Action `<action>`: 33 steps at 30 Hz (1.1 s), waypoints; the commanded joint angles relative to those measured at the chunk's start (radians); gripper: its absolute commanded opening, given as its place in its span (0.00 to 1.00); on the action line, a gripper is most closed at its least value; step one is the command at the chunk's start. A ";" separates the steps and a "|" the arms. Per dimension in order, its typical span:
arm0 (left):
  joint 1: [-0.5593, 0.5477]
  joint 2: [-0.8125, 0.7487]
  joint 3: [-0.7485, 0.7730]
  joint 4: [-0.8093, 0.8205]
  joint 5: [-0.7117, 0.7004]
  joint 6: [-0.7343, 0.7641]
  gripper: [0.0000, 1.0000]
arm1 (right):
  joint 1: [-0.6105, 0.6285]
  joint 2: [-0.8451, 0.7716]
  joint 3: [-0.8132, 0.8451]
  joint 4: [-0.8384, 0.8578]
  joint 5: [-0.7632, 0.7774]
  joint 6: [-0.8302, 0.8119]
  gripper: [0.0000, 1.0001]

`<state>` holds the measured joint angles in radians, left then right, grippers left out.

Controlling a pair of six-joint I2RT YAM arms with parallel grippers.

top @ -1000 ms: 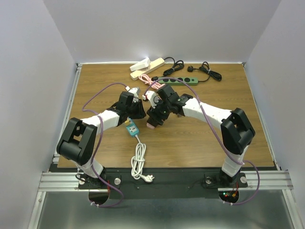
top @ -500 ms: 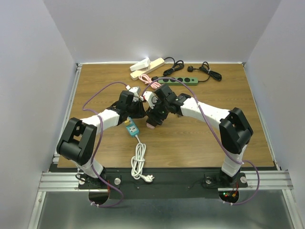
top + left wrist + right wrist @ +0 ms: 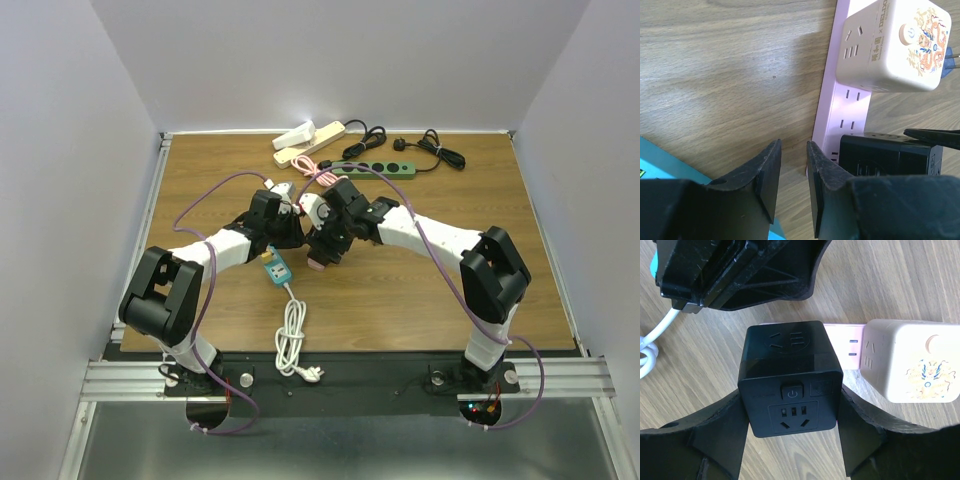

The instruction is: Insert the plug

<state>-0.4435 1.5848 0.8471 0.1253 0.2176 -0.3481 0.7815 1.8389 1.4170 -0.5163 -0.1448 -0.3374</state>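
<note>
The right gripper [image 3: 790, 410] was clamped on a black cube adapter [image 3: 790, 380], one finger on each side face and the cube's socket face and power button turned up toward the wrist. Below and just beyond the fingertips ran the pink power strip [image 3: 832, 115], with the cube standing at its end. From these angles it could not be told whether the cube's prongs had seated in the strip. Farther along the strip, to that gripper's right, sat a cream cube adapter [image 3: 912, 360] printed with a dragon. It was plugged in and stood apart from the black cube, with bare sockets between the two.

The left gripper [image 3: 792, 160] hung low over the wooden table [image 3: 715, 65]. Its fingers [image 3: 767, 170] were parted by a narrow slit and held nothing that could be seen, and the strip's end lay just off its right fingertip. A teal socket block [image 3: 276, 268] lay just on the near side of this gripper, its white cable [image 3: 291, 335] coiled toward the arm bases.

Compared with one second earlier, the right arm had edged slightly toward the left arm. The left arm, the teal block and the strip had kept their places.
</note>
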 commanded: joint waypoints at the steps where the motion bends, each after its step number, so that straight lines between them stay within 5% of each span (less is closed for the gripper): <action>1: -0.001 -0.029 0.032 -0.004 0.005 0.020 0.38 | 0.010 -0.003 0.008 -0.099 0.054 -0.012 0.00; 33: -0.001 -0.045 0.020 0.008 0.035 0.020 0.37 | 0.010 -0.032 0.108 -0.168 0.058 -0.058 0.00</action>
<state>-0.4435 1.5841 0.8516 0.1131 0.2325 -0.3401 0.7868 1.8366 1.4757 -0.6762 -0.0498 -0.3790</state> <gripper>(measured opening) 0.370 0.672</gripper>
